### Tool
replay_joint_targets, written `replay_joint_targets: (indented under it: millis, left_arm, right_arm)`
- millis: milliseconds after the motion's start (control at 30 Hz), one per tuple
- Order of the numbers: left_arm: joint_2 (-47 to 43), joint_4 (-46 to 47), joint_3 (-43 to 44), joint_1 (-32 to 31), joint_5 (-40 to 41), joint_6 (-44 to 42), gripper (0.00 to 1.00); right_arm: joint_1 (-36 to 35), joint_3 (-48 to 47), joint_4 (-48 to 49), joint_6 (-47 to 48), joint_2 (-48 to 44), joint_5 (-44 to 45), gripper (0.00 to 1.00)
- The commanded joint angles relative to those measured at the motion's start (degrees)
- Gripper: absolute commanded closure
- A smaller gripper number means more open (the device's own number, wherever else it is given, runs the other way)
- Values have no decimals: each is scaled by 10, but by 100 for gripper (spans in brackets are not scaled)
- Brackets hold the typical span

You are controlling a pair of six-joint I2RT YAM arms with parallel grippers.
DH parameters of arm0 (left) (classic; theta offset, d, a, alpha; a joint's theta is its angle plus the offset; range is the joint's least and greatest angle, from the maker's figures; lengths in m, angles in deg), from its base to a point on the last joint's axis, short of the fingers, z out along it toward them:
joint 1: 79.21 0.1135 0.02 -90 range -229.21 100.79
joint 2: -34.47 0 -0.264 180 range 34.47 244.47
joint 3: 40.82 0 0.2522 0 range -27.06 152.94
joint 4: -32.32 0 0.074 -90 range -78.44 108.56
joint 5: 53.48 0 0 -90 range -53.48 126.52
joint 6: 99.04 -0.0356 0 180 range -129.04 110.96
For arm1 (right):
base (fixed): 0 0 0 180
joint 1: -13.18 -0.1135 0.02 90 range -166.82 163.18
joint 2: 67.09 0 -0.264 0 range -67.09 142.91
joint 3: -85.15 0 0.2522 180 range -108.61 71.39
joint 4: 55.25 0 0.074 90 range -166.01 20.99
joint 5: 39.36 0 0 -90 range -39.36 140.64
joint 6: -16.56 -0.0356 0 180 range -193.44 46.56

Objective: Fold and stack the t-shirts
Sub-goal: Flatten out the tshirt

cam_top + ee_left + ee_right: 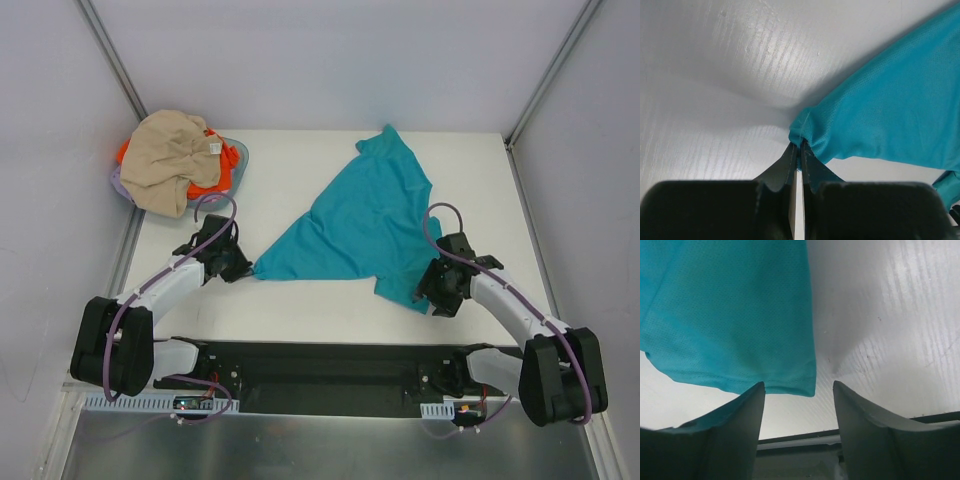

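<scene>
The teal-blue t-shirt [360, 225] lies spread and rumpled on the white table, its collar end toward the right. My left gripper [243, 268] is shut on the shirt's near left corner [802, 131], the cloth pinched between its fingertips. My right gripper [430, 300] is open at the shirt's near right corner, with the hem [785, 385] lying just ahead of the jaws and between them, not gripped. The beige t-shirt [172, 160] with a small white label lies bunched on top of the orange t-shirt [228, 158] in the basket at the back left.
The bluish-lavender basket [241, 160] stands at the table's back left corner against the wall. White walls with metal posts enclose the table on three sides. The black rail [320, 372] carrying the arm bases runs along the near edge.
</scene>
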Motion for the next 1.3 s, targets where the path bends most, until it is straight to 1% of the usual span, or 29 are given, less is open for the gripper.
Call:
replay_joint_targets:
  millis: [0,67,233,400,600,633,700,733,767,833,967,1000,1067,1133,1233,1267]
  left_arm:
    - [-1,-5,6,-5,10,-1,100]
    - [-1,-5,5,-5,10,0,100]
    - [-4,-5,3,-5,12,2,100]
    - [-4,-5,2,-5,9,2,100]
    - [-5,-5,1,-5,12,1,100]
    - [-5,-5,1,-5,12,1,100]
    - [-6,-5,1,-5,12,1,100]
    - [-7,-5,2,-5,12,0,100]
    - [-8,-5,4,-5,12,0,100]
    - [-12,-7,5,-5,13,-1,100]
    - [-23,-19,26,-5,16,-3,100]
    - [-28,-22,31,-5,15,-5,100]
    - [-35,-33,50,-5,18,-6,100]
    - [-51,-42,69,-5,16,-9,100]
    - [-83,-56,112,-5,19,-18,100]
    - [-93,-59,138,-5,21,-23,100]
  right_arm:
    - [-4,6,16,-11,2,-15,45]
    - [-5,8,16,-11,4,-18,52]
    - [-7,9,13,-6,19,-12,53]
    - [-6,4,35,-2,45,-10,54]
    - [-6,-7,48,7,89,0,62]
    - [-6,-8,52,7,92,17,67]
    - [-6,-11,57,11,101,14,73]
    - [-7,-13,62,13,102,10,83]
    - [-6,-14,66,19,100,8,86]
    - [-6,-22,76,32,87,9,99]
    - [-7,-62,77,74,41,41,99]
    - [-7,-71,83,87,13,56,99]
    - [-7,-93,96,101,-19,64,99]
    - [-6,-111,113,117,-71,73,99]
    - [-7,-176,102,143,-129,114,99]
    - [-6,-217,95,152,-149,129,99]
